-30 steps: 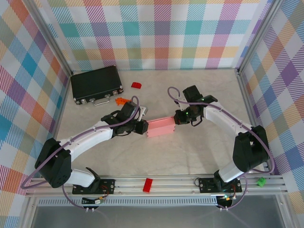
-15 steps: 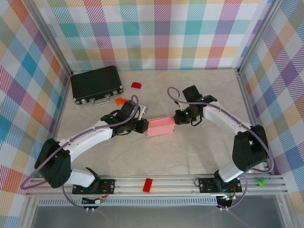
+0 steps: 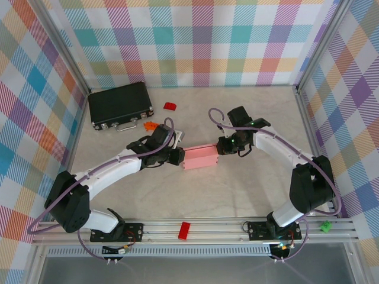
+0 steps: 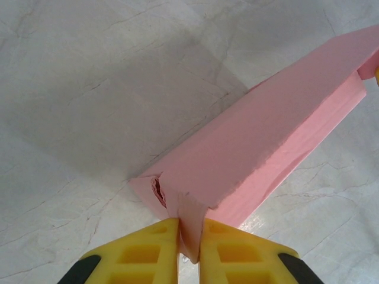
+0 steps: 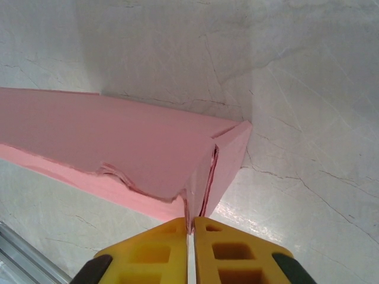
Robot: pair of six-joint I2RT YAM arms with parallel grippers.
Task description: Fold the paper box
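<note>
mid-tabletop, the paper box [image 3: 200,158] is pinched at both ends by the left gripper [image 4: 189,229] and right gripper [image 5: 190,225]; the clamped flaps are partly hidden.

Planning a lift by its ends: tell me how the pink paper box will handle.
Probably floppy: the paper box is thin card, its flap crumpled at the left claw. Likely light for its size, being just folded card. Possibly tear-prone: the edge near the right claw looks frayed.

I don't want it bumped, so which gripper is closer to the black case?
Left. The left gripper holds the paper box at the end nearer the black case; the right gripper holds its opposite end, farther away.
</note>
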